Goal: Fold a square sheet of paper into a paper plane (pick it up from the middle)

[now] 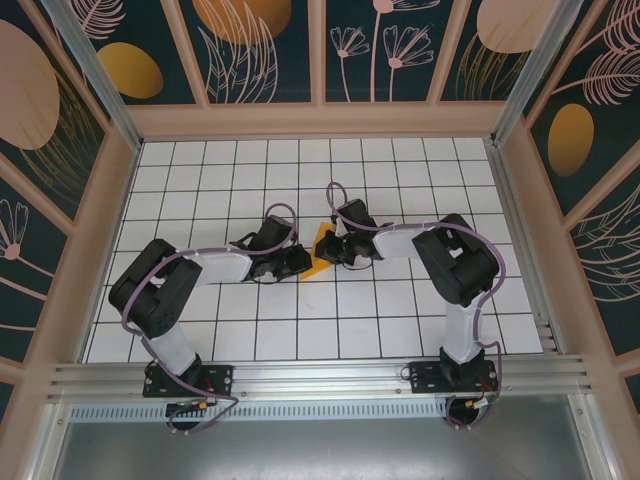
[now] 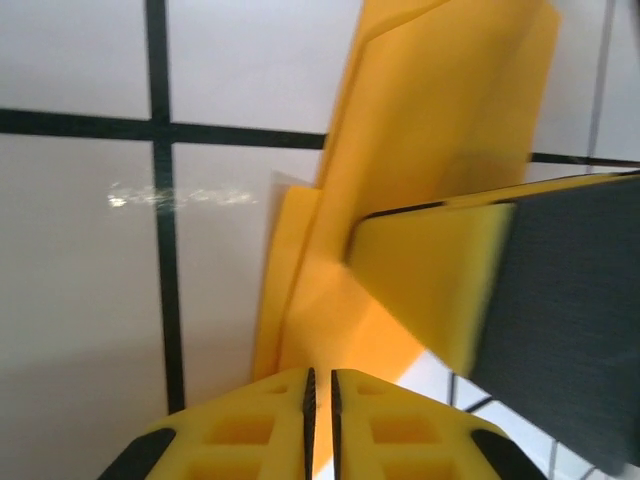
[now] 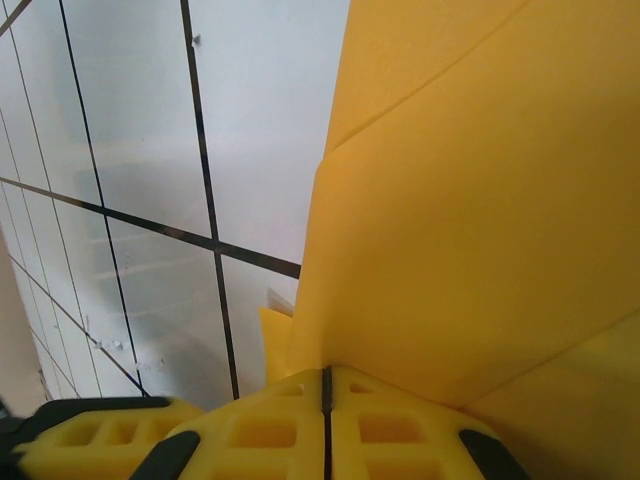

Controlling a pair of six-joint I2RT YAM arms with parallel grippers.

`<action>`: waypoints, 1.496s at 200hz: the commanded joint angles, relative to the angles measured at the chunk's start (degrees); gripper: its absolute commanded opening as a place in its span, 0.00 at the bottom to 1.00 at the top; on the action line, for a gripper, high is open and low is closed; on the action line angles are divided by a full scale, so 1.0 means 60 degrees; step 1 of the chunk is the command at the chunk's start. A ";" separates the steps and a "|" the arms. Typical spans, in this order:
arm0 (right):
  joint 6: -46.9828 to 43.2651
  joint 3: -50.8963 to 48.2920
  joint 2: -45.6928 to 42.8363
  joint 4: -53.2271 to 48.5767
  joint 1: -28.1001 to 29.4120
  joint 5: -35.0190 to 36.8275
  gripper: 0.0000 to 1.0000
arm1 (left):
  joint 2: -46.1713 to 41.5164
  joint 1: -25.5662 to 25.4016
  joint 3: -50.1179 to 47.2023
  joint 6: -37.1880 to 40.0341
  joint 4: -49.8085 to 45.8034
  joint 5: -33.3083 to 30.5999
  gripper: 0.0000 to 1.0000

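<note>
The orange-yellow paper, folded into layered flaps with creases, stands up off the table's middle between both grippers. My right gripper comes in from the right. In the right wrist view its jaws are shut tight on the paper's lower edge, and the paper rises as a broad flap. My left gripper comes in from the left. Its jaws stand a thin slit apart at the foot of the paper, and the paper shows through the slit. The right gripper's finger presses against the paper's right side.
The white grid table spreads around the arms. Patterned wall panels enclose the back and sides, and an aluminium rail runs along the near edge. A fingertip of the left gripper sits low left in the right wrist view.
</note>
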 commanded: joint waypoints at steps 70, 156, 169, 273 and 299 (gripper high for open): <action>0.0132 0.0087 0.0598 -0.0649 -0.0023 0.0541 0.06 | -0.0026 -0.0226 -0.0024 -0.0007 -0.0379 0.0221 0.16; 0.0133 0.0111 0.0703 -0.0754 -0.0040 0.0611 0.05 | 0.0363 -0.0249 -0.0176 0.0046 -0.0725 -0.0235 0.14; 0.0151 0.0111 0.0739 -0.0755 -0.0047 0.0614 0.05 | 0.0298 -0.0264 -0.0313 -0.0032 -0.0661 -0.0209 0.14; 0.0217 0.0053 0.0812 -0.0710 -0.0081 0.0622 0.05 | -0.0778 -0.0427 -0.1894 -0.0390 -0.0893 -0.0383 0.08; 0.0215 0.0009 0.0783 -0.0669 -0.0071 0.0614 0.05 | -0.1562 -0.0433 -0.1690 -0.0345 -0.1013 -0.0960 0.09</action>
